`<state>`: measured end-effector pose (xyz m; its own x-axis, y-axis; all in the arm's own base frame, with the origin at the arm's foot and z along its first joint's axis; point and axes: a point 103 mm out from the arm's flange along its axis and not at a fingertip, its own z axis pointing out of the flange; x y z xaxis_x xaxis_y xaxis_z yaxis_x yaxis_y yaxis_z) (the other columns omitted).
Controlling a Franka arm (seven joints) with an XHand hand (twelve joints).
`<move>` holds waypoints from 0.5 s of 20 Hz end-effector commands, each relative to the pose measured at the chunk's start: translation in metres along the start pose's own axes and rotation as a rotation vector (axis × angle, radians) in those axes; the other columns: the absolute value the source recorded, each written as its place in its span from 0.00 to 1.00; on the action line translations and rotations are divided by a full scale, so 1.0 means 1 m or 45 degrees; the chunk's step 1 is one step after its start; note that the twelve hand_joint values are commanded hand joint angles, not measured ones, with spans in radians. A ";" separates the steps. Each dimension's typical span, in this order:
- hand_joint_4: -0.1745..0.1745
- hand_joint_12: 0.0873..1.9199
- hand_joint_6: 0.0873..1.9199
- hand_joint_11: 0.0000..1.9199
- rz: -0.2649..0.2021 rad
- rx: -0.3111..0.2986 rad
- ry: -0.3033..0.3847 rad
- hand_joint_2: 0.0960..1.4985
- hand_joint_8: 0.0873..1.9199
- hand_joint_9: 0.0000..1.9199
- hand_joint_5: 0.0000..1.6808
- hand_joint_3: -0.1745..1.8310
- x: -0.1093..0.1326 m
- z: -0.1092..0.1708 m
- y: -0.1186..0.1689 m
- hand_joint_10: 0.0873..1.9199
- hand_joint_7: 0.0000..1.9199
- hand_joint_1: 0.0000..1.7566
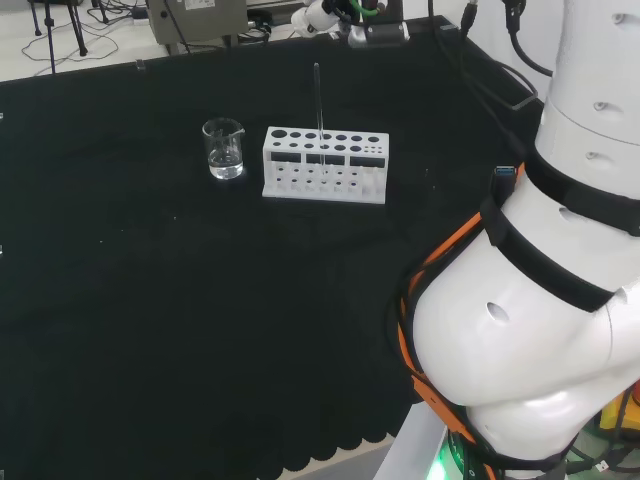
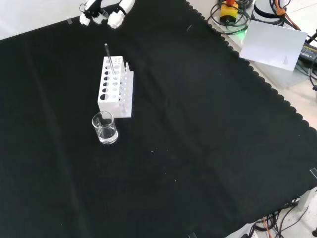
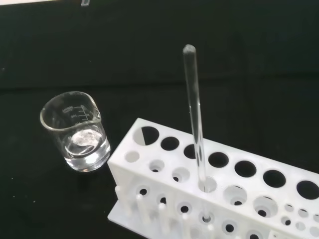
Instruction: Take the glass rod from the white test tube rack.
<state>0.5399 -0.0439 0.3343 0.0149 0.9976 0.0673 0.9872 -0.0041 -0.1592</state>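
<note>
A clear glass rod (image 1: 318, 100) stands upright in a hole near the middle of the white test tube rack (image 1: 325, 175), reaching well above its top. In the front view the rod (image 2: 110, 60) leans out of the far end of the rack (image 2: 106, 91). My hand (image 2: 118, 17) hovers beyond that end of the rack, above and apart from the rod's tip, with its fingers spread and nothing in them. In the head view the hand (image 1: 318, 17) sits at the top edge, behind the rack. The wrist view looks down on the rod (image 3: 195, 114) and rack (image 3: 149, 162).
A small glass beaker (image 1: 224, 150) with a little clear liquid stands just left of the rack in the head view, also seen as the beaker (image 2: 105, 128) and the beaker (image 3: 75, 132). The arm's white links (image 1: 540, 300) fill the right. A white sheet (image 2: 275, 44) lies off the cloth.
</note>
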 end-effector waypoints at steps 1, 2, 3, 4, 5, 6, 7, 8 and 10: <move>0.00 0.67 0.25 0.45 -0.002 0.011 0.008 0.79 0.56 0.57 0.19 0.00 -0.005 0.014 0.000 0.51 0.42 0.37; 0.00 0.67 0.27 0.45 -0.007 0.009 0.012 0.79 0.56 0.57 0.19 0.00 -0.005 0.017 0.000 0.51 0.43 0.37; 0.00 0.67 0.28 0.45 -0.015 0.007 0.015 0.79 0.56 0.57 0.18 0.00 -0.006 0.020 0.002 0.51 0.43 0.37; 0.00 0.67 0.30 0.46 -0.020 0.005 0.014 0.79 0.56 0.58 0.19 0.00 -0.006 0.023 0.003 0.51 0.44 0.37; 0.00 0.67 0.31 0.46 -0.026 0.003 0.011 0.79 0.57 0.58 0.19 0.00 -0.006 0.025 0.005 0.51 0.44 0.37; 0.00 0.67 0.33 0.47 -0.031 0.004 0.010 0.79 0.56 0.59 0.19 0.00 -0.006 0.028 0.006 0.51 0.45 0.37; 0.00 0.66 0.34 0.47 -0.034 0.004 0.012 0.79 0.56 0.59 0.19 0.00 -0.006 0.030 0.007 0.51 0.45 0.38; 0.00 0.66 0.35 0.48 -0.037 0.005 0.013 0.80 0.56 0.60 0.20 0.00 -0.007 0.032 0.008 0.50 0.46 0.38; 0.00 0.66 0.36 0.49 -0.033 0.016 0.003 0.80 0.56 0.60 0.21 0.00 -0.001 0.031 0.011 0.50 0.46 0.38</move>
<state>0.5424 -0.0478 0.3054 -0.0051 0.9970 0.0776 0.9868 0.0176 -0.1612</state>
